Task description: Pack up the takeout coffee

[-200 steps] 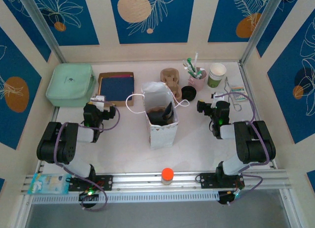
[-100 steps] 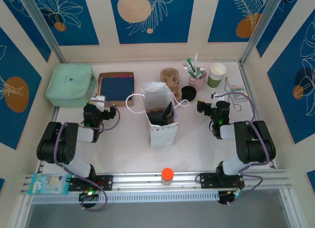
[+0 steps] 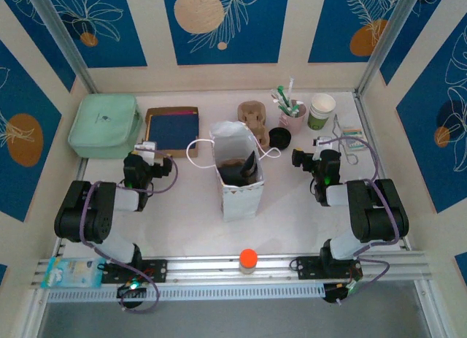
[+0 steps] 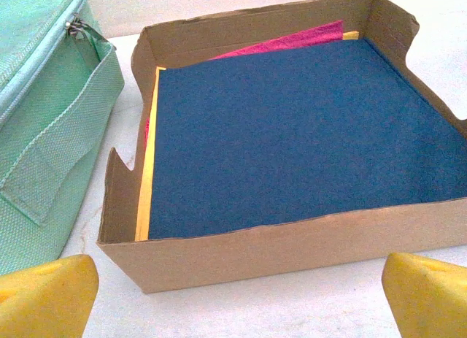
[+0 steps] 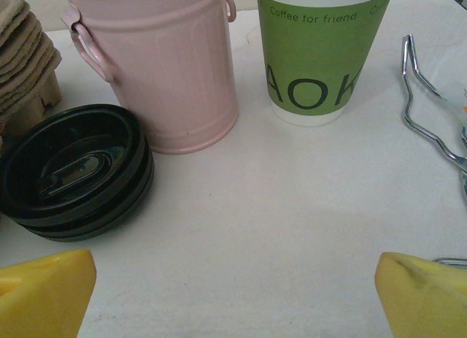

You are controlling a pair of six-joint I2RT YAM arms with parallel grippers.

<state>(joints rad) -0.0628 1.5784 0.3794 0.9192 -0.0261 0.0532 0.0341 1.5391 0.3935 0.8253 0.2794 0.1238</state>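
Note:
A white paper bag stands open in the middle of the table, its handle loops hanging to the sides. Inside it I see a brown shape and a black one; I cannot tell whether this is the takeout coffee. My left gripper rests left of the bag, open and holding nothing, in front of a cardboard tray. My right gripper rests right of the bag, also open, with bare table between its yellow fingertips. It faces a stack of black lids and a lidless green-banded cup.
A pink bucket of stirrers, brown pulp carriers and a wire holder line the back right. A mint zip bag stands back left beside the tray of blue napkins. An orange knob sits at the near rail.

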